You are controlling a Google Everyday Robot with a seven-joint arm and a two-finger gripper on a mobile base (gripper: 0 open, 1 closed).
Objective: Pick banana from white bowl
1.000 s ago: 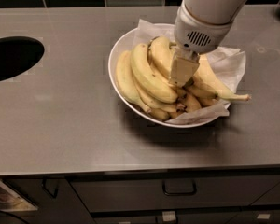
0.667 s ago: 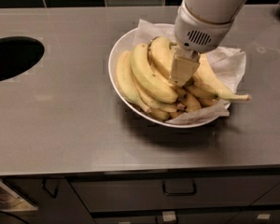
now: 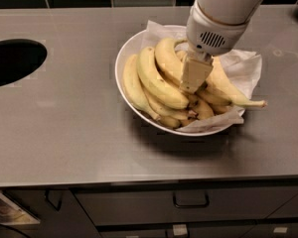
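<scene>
The white bowl (image 3: 120, 63), lined with crumpled white paper (image 3: 244, 66), sits on the steel counter and holds several yellow bananas. The banana (image 3: 165, 58) is plump and curved, and its greenish stem points toward the arm at the back of the pile. Its lower end is hidden behind the gripper. My gripper (image 3: 191, 85) reaches down from the top right into the middle of the pile. Its beige tip is right against this banana's right side, between it and the bananas on the right.
A longer banana with a pointed stem (image 3: 231, 92) lies at the bowl's right and juts over the rim. A dark round opening (image 3: 12, 61) is cut into the counter at the left. Drawers with a handle (image 3: 191, 200) sit below the front edge.
</scene>
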